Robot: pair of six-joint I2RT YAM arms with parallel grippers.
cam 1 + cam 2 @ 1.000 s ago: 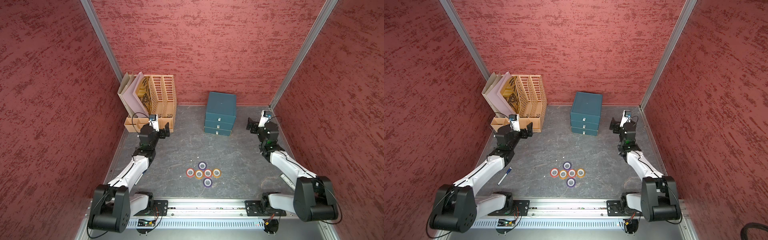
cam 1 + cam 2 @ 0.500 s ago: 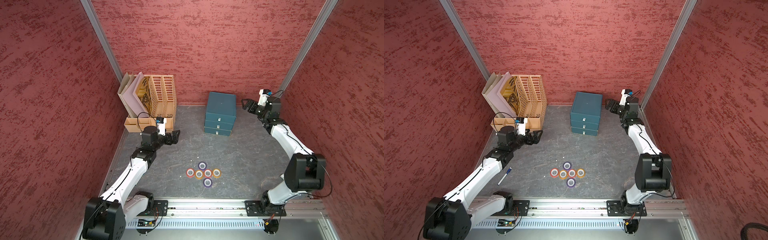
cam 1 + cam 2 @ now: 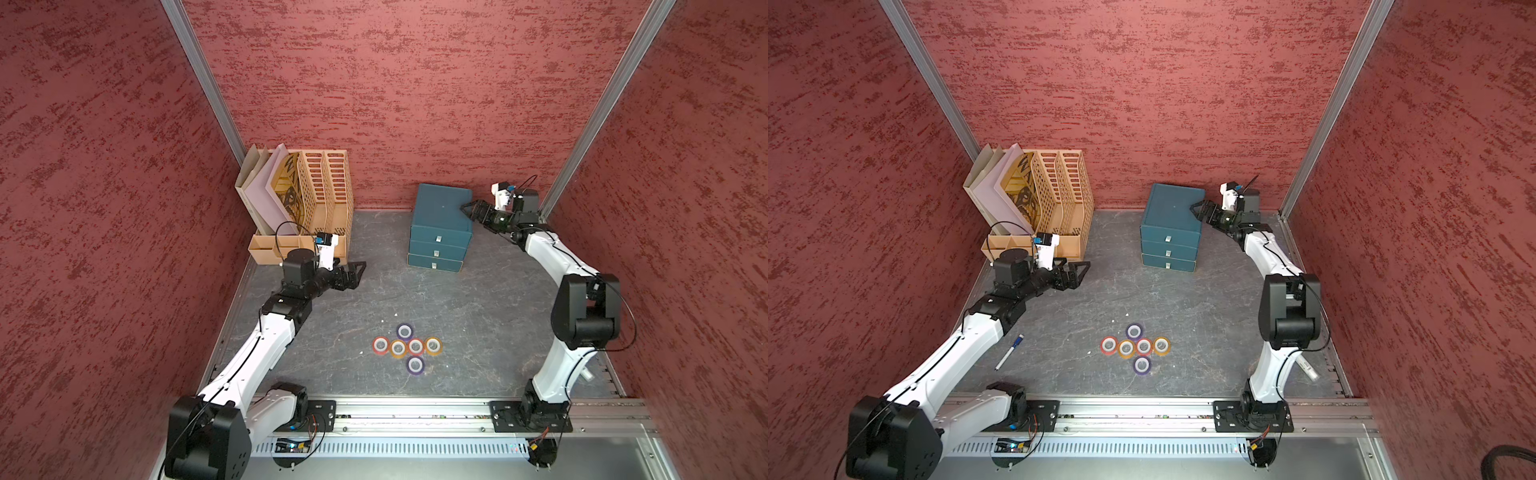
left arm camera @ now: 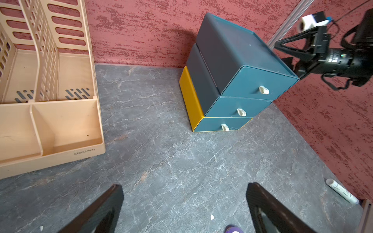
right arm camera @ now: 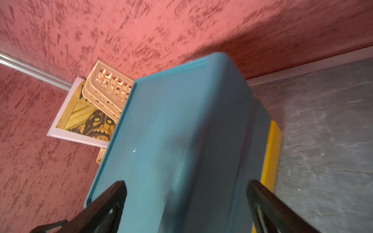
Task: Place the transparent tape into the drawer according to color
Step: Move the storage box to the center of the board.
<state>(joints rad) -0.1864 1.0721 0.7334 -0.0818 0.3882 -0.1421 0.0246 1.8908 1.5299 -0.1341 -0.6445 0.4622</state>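
Low centre in both top views, the transparent tape (image 3: 405, 348) is lying flat on the grey tabletop (image 3: 478, 311). Six rolls are bunched in a cross, with purple at the tips and reds and orange-yellows across the middle. Nobody is reaching for them, sensibly I'd say, since nothing is open to take them.

Moving up to mid-left, the left gripper (image 3: 360, 268) is hovering empty, jaws spread wide, and pointing across at the drawer unit (image 3: 440, 216). It is probably lining up on a pale handle (image 4: 264, 90).

Further back, at upper right of centre, all three drawers are sitting shut. The bottom one is showing a yellow shell (image 4: 189, 96), likely the colour cue.

At the unit's top right corner, the right gripper (image 3: 467, 208) is also gaping, still moving in towards the unit. I cannot tell whether it is touching.
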